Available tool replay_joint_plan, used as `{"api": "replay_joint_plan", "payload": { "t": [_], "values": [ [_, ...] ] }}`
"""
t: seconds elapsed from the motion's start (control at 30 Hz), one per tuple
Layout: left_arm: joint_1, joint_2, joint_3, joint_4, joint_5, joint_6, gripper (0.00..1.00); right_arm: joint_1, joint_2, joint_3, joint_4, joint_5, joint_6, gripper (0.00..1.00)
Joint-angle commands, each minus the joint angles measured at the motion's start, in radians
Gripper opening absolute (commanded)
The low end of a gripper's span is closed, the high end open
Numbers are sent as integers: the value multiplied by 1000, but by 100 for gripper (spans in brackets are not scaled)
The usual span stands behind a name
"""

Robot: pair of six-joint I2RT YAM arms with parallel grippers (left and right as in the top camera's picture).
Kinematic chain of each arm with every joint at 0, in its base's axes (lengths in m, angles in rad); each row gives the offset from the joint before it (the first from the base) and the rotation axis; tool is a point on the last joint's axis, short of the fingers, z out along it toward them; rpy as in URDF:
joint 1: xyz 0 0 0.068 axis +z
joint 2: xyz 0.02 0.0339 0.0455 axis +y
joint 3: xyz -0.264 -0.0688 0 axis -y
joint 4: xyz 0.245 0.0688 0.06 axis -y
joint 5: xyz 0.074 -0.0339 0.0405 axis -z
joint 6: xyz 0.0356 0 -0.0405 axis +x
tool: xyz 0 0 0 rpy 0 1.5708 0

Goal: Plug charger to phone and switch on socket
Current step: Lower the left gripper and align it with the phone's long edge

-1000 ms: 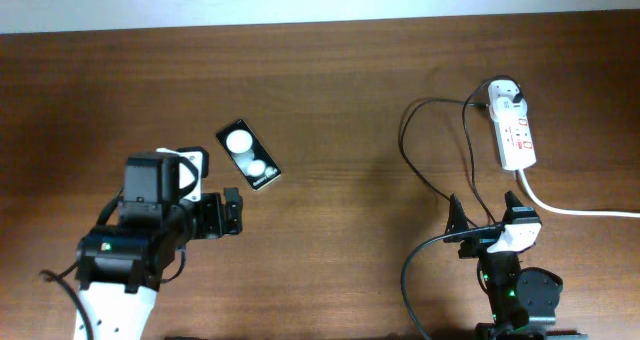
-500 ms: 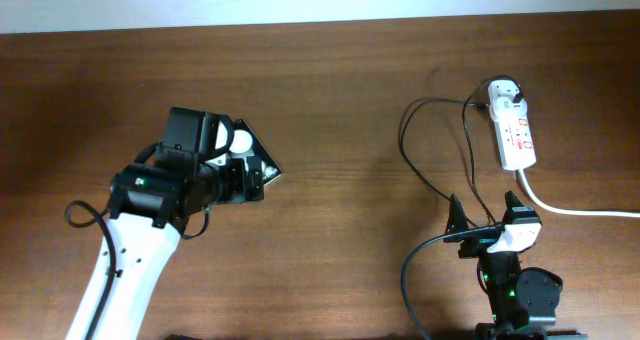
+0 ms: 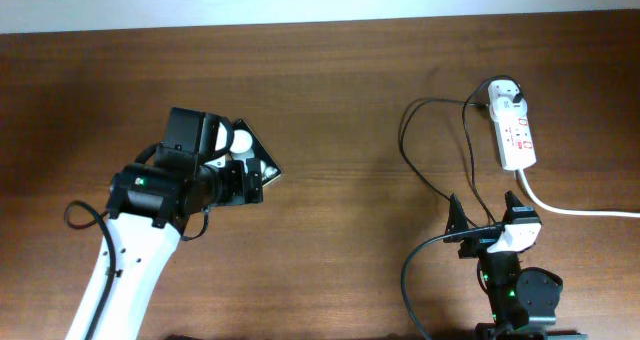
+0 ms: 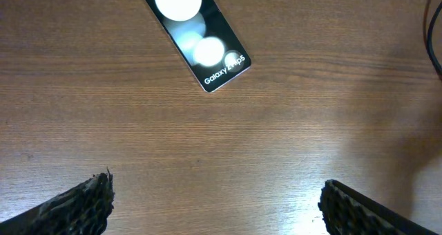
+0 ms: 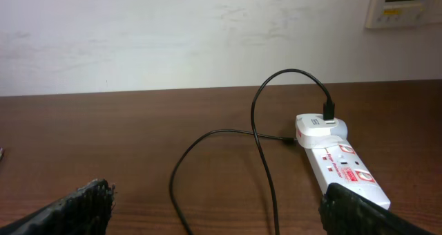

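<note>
Left gripper (image 4: pixel 215 190) hangs over the phone (image 4: pixel 193 34), fingers spread wide with bare table (image 3: pixel 340 80) between them. It grips nothing. My read: it lines up from above so the open fingers can drop either side of the slab.

The phone lies flat, face up, out at 9 o'clock on the table. Its long axis runs from 10 o'clock to 4 o'clock, lettered end toward 4. I can't see a port.

Over at 2 o'clock sits the socket (image 3: pixel 512 130), long axis 12 to 6, with the charger (image 3: pixel 405 140) adapter plugged in at its 12 o'clock end. The black cable loops toward 9 o'clock and trails off toward 6; its tip I can't pick out.

Right gripper (image 3: pixel 484 212) waits at 5 o'clock, open and empty, facing the socket, well placed for the cable and switch.
</note>
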Motion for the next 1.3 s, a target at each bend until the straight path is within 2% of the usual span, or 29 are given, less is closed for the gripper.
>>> {"api": "replay_joint_plan", "payload": {
  "t": [0.0, 0.07, 0.47, 0.6, 0.77, 0.97, 1.27],
  "values": [
    [-4, 11, 21, 1, -9, -35, 99, 9, -7, -5, -5, -2, -4, 99],
    [-4, 19, 21, 1, -30, -85, 99, 9, -7, -5, -5, -2, -4, 99],
    [-3, 139, 21, 15, -53, -101, 99, 9, -7, -5, -5, -2, -4, 99],
    [-3, 139, 24, 36, -76, -220, 99, 9, -7, -5, -5, -2, -4, 99],
    [-3, 224, 167, -9, -76, -243, 99, 9, -7, -5, -5, -2, -4, 99],
    [-3, 418, 401, -105, -76, -265, 99, 9, -7, -5, -5, -2, -4, 99],
    [5, 454, 451, -103, -76, -275, 99, 9, -7, -5, -5, -2, -4, 99]
  ]
}}
